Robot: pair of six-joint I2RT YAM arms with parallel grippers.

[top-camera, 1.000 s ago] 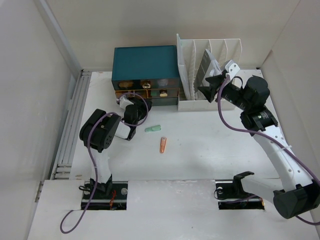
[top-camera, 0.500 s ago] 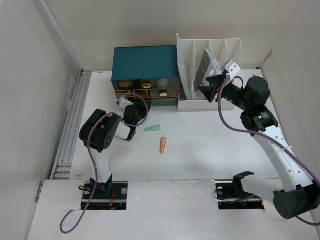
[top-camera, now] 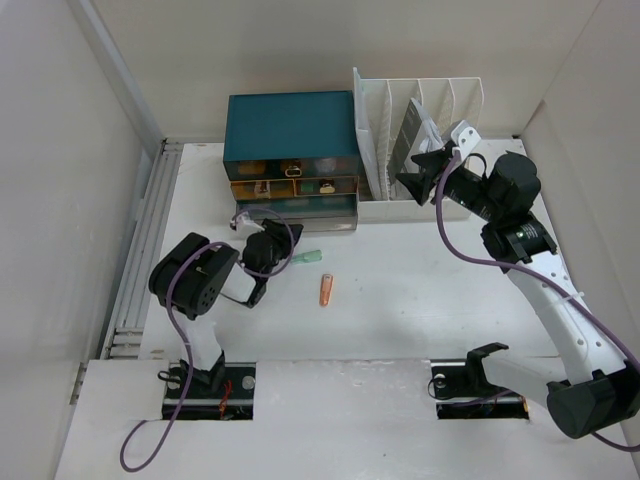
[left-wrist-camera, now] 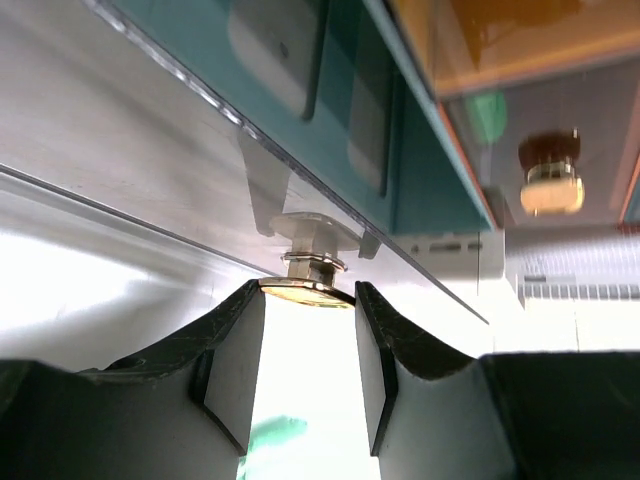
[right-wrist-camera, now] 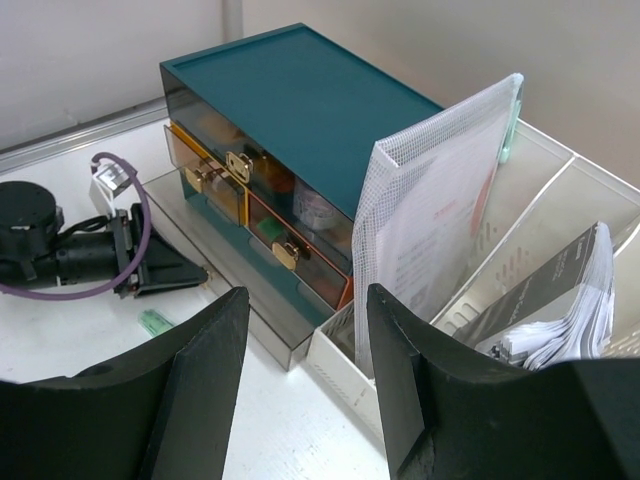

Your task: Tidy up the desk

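The desk (top-camera: 430, 290) is a white tabletop with white walls. The teal drawer box (top-camera: 290, 125) stands at the back; its clear bottom drawer (top-camera: 300, 212) is pulled out. My left gripper (top-camera: 262, 232) is shut on that drawer's gold knob (left-wrist-camera: 305, 287), one finger on each side of it. A green piece (top-camera: 305, 257) and an orange piece (top-camera: 326, 290) lie on the desk in front of the box. My right gripper (top-camera: 410, 182) is open and empty, held in the air in front of the white file rack (top-camera: 420, 110).
The rack holds a mesh pouch (right-wrist-camera: 440, 200) and a stack of papers (right-wrist-camera: 560, 310). The box's two upper drawers (right-wrist-camera: 250, 190) are orange-tinted with gold knobs. The left wall has a slatted rail (top-camera: 145, 240). The arm bases sit at the near edge.
My left gripper has moved back toward the near edge with the knob in it, and the bottom drawer has slid out of the box. The right arm has not moved.
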